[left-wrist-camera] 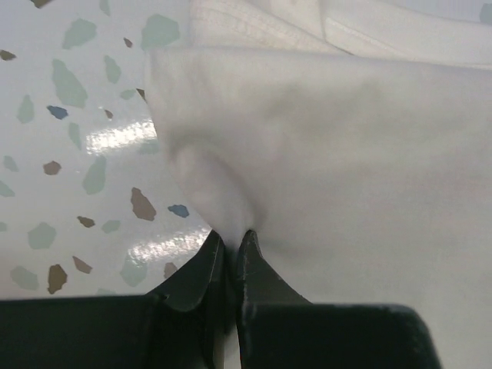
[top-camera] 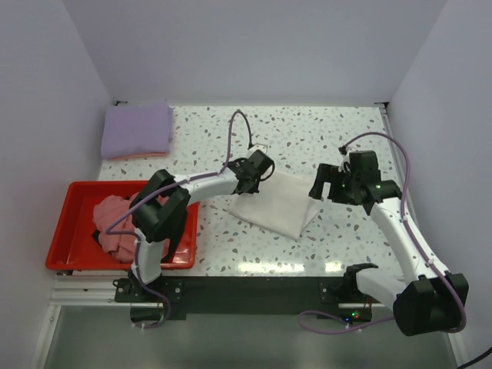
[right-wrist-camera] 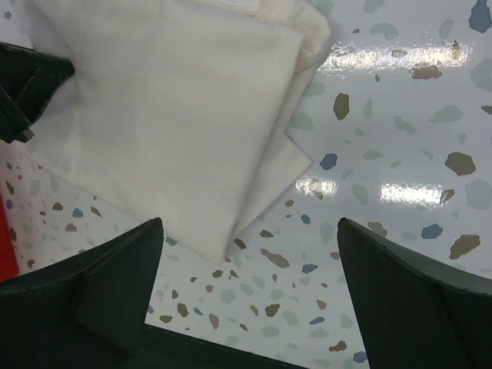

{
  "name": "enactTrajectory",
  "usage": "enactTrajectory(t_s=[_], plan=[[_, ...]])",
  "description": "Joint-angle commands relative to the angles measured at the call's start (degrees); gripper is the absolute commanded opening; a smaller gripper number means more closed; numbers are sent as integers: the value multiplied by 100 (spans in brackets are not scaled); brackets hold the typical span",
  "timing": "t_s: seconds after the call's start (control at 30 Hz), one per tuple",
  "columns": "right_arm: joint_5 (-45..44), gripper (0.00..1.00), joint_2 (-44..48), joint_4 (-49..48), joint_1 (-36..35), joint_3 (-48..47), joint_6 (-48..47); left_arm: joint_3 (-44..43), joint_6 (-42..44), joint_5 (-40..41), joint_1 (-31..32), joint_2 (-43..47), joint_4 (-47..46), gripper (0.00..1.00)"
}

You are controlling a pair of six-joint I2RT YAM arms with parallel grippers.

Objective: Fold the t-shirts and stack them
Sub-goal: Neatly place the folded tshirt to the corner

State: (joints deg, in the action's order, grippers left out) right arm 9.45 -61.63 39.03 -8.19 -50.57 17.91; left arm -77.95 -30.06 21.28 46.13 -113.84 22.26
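Note:
A cream-white t-shirt (top-camera: 275,201) lies folded in the middle of the table; its red print is hidden. My left gripper (top-camera: 257,167) is partway along its left edge, shut on a pinch of the cloth (left-wrist-camera: 231,223). My right gripper (top-camera: 321,184) is open and empty, just right of the shirt's right edge (right-wrist-camera: 254,223). A lavender t-shirt (top-camera: 137,129) lies folded at the far left on a pink one. A crumpled pink t-shirt (top-camera: 115,223) and a bit of black cloth (top-camera: 98,235) lie in the red tray (top-camera: 69,231).
White walls close in the table on the left, back and right. The red tray sits at the near left beside the left arm's base. Speckled tabletop (top-camera: 323,138) shows behind the shirt.

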Motion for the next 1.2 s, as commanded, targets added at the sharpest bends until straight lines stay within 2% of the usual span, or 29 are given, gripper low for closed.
enactTrajectory(t_s=[0.0, 0.13, 0.3, 0.47, 0.6, 0.73, 0.9, 1.17], plan=[[-154, 99, 63, -105, 28, -41, -60, -221, 562, 869, -252, 441, -81, 0], [-259, 99, 45, -71, 19, -15, -60, -247, 1062, 773, -666, 591, -327, 0], [-286, 99, 89, -123, 28, 29, -42, -282, 1898, 1142, -1070, 714, -688, 0], [-365, 99, 37, -62, 36, -59, -51, -615, 2435, 1335, -1510, 557, -696, 0], [-409, 99, -34, -71, 28, -41, -42, -1036, 2733, 1028, -2019, 381, -715, 0], [-559, 99, -16, -97, 36, 12, -16, -1502, 3514, 1062, -2327, 117, -697, 0], [-611, 99, -130, -35, 45, -93, -25, -2320, 3691, 1124, -2688, -200, -214, 0], [-638, 99, -218, -27, 54, -129, -16, -2505, 4272, 1212, -3214, -24, -222, 0]])
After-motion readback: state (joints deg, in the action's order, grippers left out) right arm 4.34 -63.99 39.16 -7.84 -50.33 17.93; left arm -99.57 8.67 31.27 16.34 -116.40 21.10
